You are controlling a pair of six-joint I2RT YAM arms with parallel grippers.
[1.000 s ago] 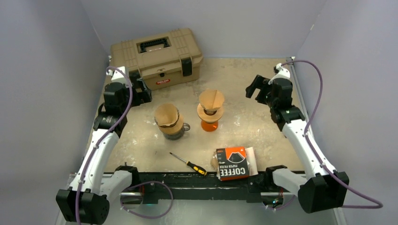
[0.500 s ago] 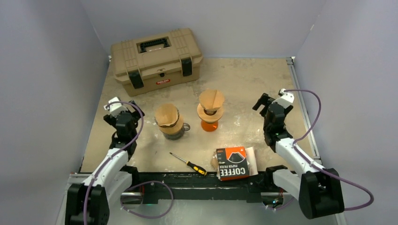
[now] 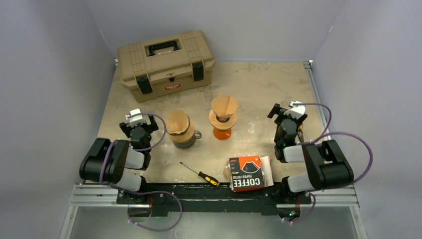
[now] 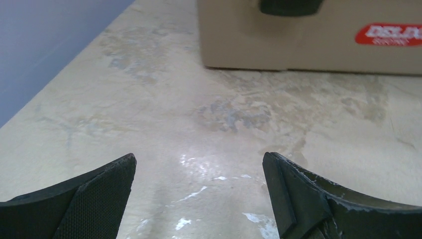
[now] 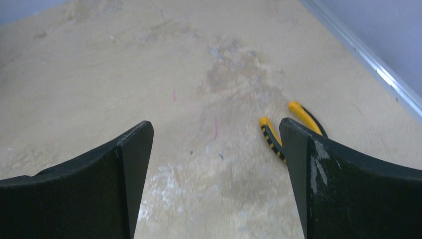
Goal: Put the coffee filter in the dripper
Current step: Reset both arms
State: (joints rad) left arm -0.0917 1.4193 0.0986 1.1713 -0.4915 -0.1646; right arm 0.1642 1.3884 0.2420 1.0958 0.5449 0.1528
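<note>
Both arms (image 3: 112, 160) (image 3: 318, 167) folded low, grippers (image 3: 139, 124) (image 3: 285, 112) splayed

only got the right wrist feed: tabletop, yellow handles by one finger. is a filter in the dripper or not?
Observer: Yes. The top view shows a brown paper filter standing in the orange dripper.
Operator: left gripper holding anything?
Observer: No. The left gripper is open and empty, facing the tan toolbox.
Operator: where's the filter box?
Observer: The filter box lies at the near edge, with a screwdriver beside it on the left arm's side.
</note>
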